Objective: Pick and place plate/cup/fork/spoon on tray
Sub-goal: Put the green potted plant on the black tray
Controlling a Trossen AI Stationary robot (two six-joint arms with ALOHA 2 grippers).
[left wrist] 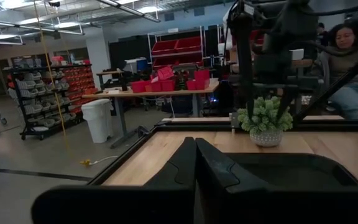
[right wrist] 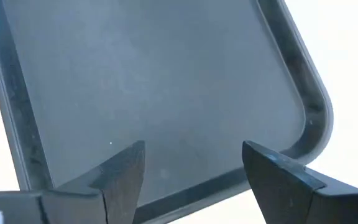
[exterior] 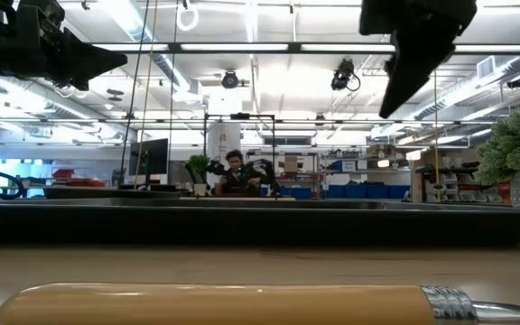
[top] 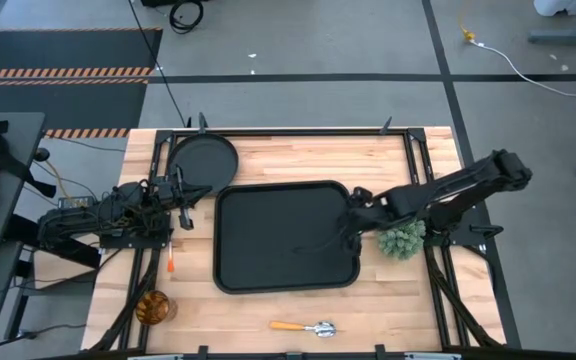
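— Which thing is closest to us?

— The spoon (top: 306, 327), lying flat along the near table edge, handle to the left. The cup (top: 152, 306) sits at the near left corner.

— And the arms?

— The right gripper (top: 346, 232), fingers spread and holding nothing, hangs over the bare tray (top: 268, 235). The spoon lies nearer it. The left gripper (top: 182, 200), pressed together, is near the fork (top: 170, 262) and far plate (top: 204, 158).
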